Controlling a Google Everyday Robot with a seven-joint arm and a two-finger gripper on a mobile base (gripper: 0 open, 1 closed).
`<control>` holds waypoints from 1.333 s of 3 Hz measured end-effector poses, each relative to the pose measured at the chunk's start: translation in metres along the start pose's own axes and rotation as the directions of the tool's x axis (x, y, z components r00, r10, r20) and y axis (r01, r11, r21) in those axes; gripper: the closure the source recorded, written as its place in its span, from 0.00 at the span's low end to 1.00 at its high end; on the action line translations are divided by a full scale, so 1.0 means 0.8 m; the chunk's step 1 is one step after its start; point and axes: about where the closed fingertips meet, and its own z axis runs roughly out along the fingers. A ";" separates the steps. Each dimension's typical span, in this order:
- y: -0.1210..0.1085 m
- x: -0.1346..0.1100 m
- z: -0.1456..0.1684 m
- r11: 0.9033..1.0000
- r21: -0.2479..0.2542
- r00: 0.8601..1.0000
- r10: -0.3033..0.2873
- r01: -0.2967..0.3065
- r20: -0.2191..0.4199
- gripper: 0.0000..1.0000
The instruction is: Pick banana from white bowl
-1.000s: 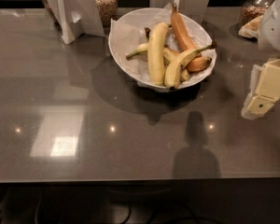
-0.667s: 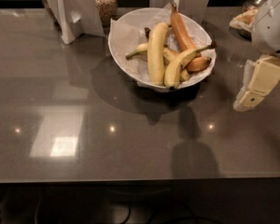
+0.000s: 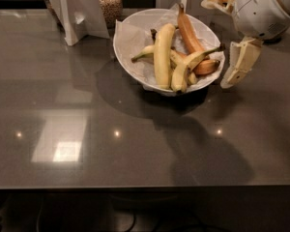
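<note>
gripper | mine, up by the far right corner of the bench, just right of the bowl, jaws spread wide, holding nothing | bowl near far edge, a bit right of middle | bananas piled inside on paper, not touching any tbh
</note>
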 end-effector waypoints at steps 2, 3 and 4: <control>-0.015 -0.001 -0.010 0.996 0.027 0.996 -0.085 0.085 0.007 0.00; -0.023 0.002 -0.001 0.983 0.066 0.985 -0.174 0.174 -0.012 0.00; -0.038 0.015 0.019 0.948 0.119 0.955 -0.291 0.296 -0.060 0.00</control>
